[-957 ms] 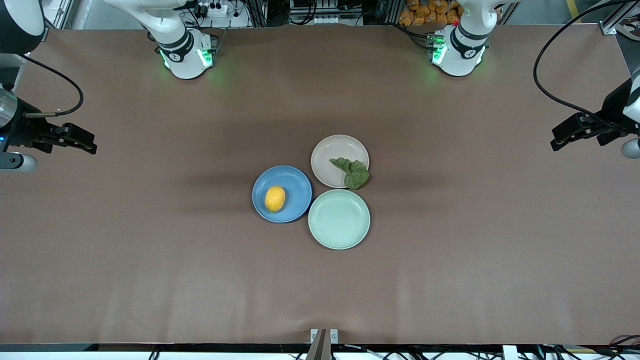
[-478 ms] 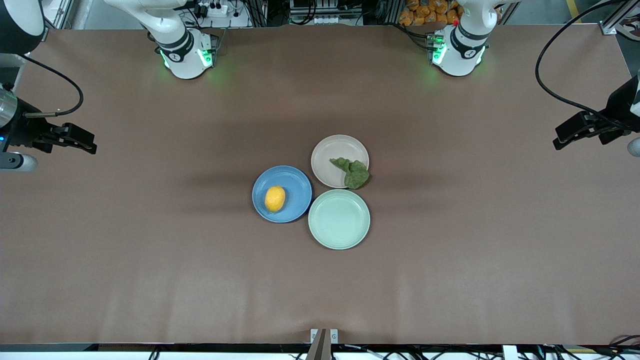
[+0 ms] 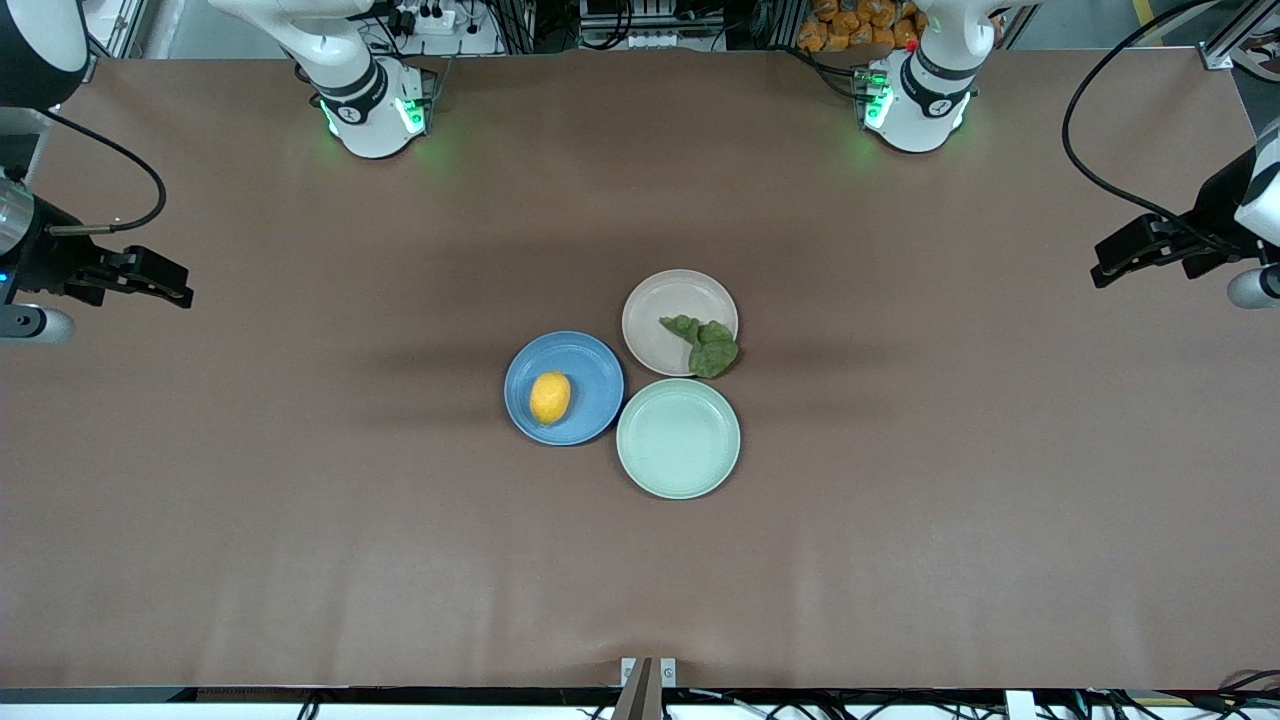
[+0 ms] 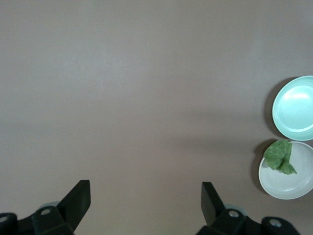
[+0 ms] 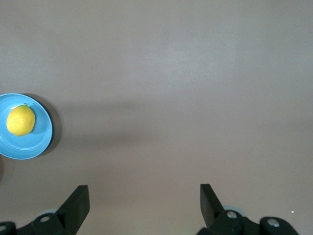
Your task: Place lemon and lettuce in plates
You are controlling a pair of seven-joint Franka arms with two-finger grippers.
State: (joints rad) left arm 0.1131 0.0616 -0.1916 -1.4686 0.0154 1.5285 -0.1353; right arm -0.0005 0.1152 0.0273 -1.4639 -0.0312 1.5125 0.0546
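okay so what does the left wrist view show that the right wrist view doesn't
Only the left wrist view shows the lettuce lying at the rim of the beige-pink plate, with the mint-green plate beside it, and the open left hand.

Only the right wrist view shows the lemon in the blue plate, and the open right hand.

Both show bare brown table under an empty hand.
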